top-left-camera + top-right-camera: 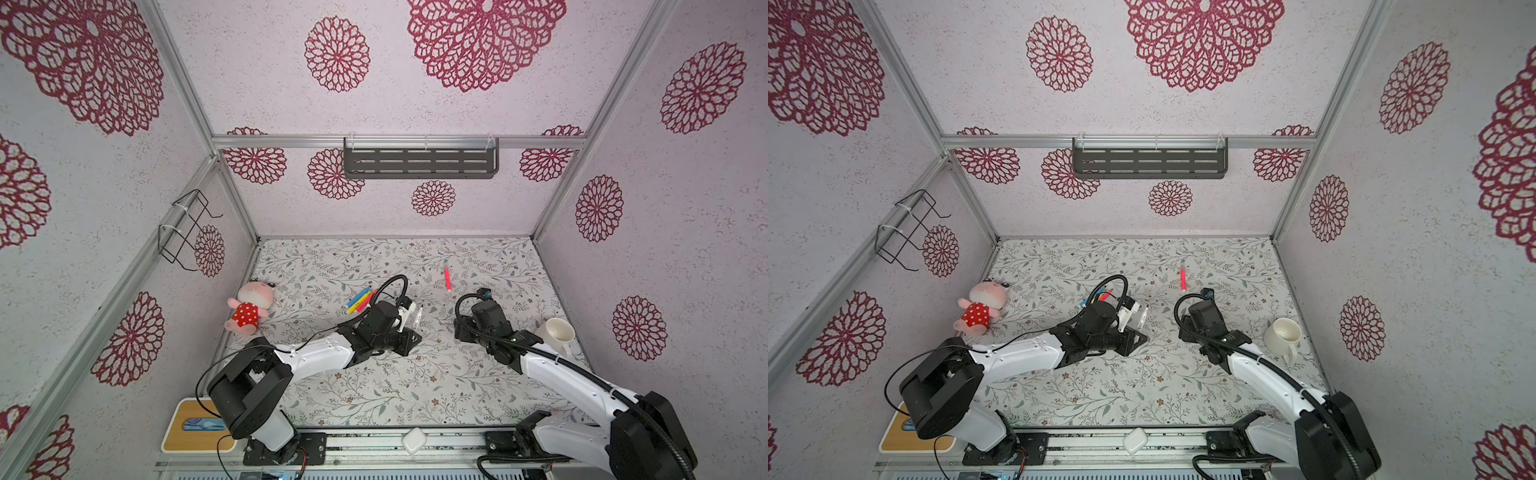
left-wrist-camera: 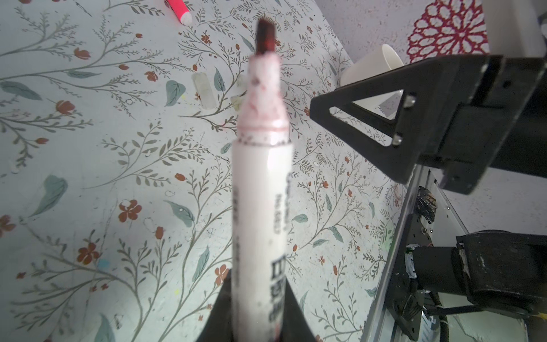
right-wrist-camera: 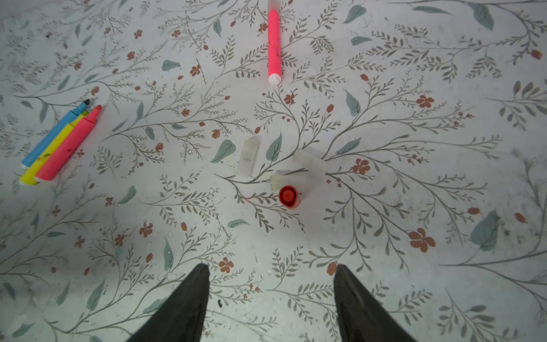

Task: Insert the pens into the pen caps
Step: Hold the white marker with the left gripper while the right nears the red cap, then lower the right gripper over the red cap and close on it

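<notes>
You had five pens to count. The left gripper [image 2: 257,314] was pinching one of them, a white-barrelled pen [image 2: 260,192], uncapped, with its dark red tip pointing away from the wrist above the table [image 1: 374,395]. Three more lay side by side and touching toward the left of the mat: a blue pen [image 3: 56,130], a yellow pen [image 3: 40,163] and a pink pen [image 3: 68,145], all with bare tips. The fifth, a lone pink pen [image 3: 274,44], lay well apart from them, farther back.

You had four loose caps. Three clear caps [image 3: 248,157] lay near mid-table, two of them touching, and one red cap [image 3: 288,196] stood just beside those two. The right gripper [image 3: 272,266] hung above the mat near the caps, its jaws spread and holding nothing.

One mug [image 1: 542,330] sat close to the right edge, beside the right arm. One plush toy [image 1: 249,309] lay against the left edge. Open mat ran between the two arms toward the front rail, and along the back wall behind the lone pink pen.
</notes>
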`<state>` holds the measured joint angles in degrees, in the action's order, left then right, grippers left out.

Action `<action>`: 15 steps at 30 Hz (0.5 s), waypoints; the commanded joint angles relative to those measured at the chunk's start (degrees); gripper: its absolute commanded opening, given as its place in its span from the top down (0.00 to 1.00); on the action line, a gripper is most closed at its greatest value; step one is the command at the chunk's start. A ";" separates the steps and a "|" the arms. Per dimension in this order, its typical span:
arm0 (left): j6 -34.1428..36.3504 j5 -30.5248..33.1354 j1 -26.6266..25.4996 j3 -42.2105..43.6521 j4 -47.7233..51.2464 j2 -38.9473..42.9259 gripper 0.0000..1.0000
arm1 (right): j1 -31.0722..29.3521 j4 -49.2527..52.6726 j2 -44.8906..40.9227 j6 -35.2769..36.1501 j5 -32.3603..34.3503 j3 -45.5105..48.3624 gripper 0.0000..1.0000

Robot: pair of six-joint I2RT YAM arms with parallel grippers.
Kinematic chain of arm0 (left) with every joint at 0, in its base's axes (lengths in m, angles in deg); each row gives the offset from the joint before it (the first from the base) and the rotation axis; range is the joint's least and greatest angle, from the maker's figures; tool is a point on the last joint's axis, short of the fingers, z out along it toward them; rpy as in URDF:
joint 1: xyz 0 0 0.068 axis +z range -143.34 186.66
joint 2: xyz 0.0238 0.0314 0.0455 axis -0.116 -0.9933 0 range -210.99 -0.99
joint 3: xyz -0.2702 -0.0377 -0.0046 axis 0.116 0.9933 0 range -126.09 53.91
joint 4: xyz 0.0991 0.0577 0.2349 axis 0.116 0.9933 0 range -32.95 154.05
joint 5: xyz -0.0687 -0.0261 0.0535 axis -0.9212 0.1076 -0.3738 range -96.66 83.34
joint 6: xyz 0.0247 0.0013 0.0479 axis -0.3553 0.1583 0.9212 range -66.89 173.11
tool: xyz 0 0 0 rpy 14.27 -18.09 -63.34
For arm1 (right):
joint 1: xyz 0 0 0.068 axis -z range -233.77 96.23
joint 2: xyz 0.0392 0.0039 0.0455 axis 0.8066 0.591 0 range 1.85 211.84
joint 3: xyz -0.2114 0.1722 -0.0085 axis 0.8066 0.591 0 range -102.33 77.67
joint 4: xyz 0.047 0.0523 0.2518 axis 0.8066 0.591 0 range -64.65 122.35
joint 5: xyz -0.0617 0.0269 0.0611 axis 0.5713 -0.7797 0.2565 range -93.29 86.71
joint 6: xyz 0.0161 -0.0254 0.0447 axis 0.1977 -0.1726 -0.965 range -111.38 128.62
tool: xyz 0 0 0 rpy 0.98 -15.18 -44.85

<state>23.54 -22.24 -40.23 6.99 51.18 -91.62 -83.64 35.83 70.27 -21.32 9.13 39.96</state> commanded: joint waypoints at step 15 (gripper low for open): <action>2.31 1.69 -0.27 -0.38 0.68 0.80 1.00 | 0.95 -0.11 16.63 6.11 5.04 -9.87 0.48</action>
<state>24.62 -21.03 -40.30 6.99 52.23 -91.62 -83.03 35.76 85.94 -16.35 11.49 31.87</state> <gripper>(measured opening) 0.188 0.522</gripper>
